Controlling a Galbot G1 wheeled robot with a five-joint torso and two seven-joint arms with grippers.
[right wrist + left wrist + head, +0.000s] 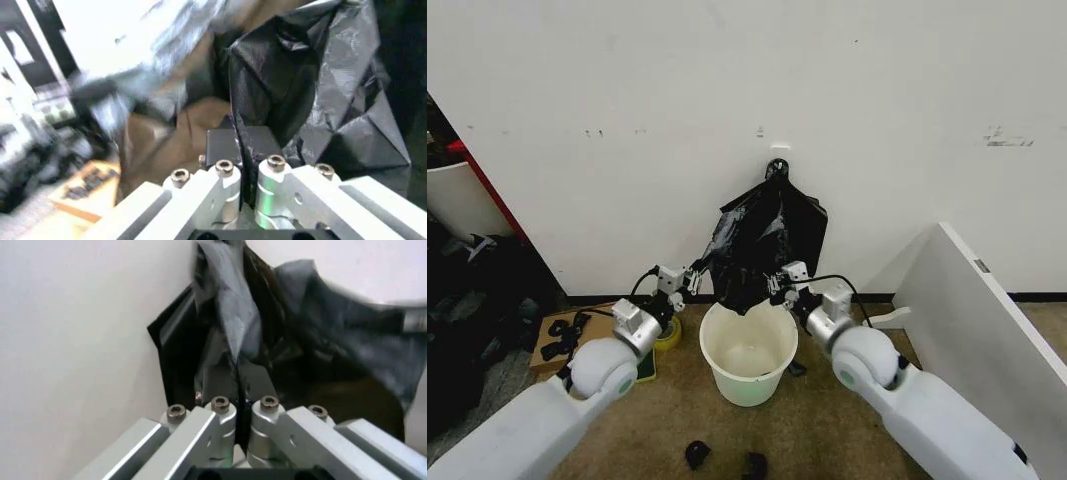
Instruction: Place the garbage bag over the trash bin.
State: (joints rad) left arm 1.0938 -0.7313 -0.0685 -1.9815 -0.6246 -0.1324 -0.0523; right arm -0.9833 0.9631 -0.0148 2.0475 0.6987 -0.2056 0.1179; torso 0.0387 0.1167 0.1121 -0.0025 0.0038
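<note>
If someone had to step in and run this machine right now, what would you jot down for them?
Left end effector: shut on the garbage bag, pinching its lower left edge.
Right end effector: shut on the bag's lower right edge.
The bag hangs against the wall, its top up by a small wall fitting, its bottom held just above the trash bin.
The bin stands upright on the floor between the arms, unlined.
Done: both edges gripped.
Left: spread the bag's mouth, lower it over the rim.
</note>
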